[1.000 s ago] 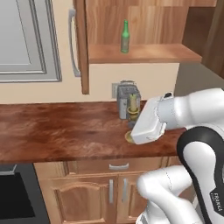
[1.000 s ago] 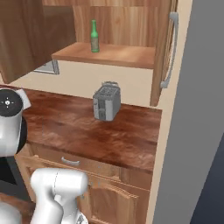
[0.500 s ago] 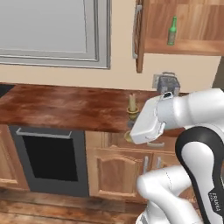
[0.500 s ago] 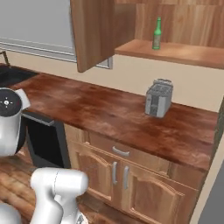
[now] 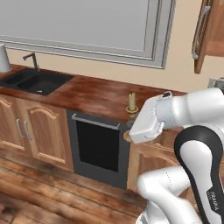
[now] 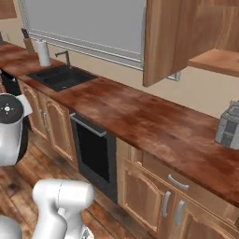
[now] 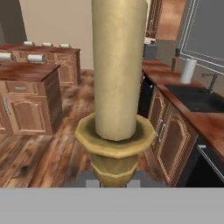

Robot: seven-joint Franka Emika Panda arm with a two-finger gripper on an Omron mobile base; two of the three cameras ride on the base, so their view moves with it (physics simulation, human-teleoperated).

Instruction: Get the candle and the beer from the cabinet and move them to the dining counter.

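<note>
Jaws clamped on the candle.
Gripper holds its brass base, cream stick upright above, over the floor in front of the wood counter.

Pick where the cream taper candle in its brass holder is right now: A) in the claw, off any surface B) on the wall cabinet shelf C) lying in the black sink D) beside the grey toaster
A: the hand view has the cream taper candle in its brass holder upright just ahead of the claw, with floor behind it; the left base view shows it at the hand's end.
</note>
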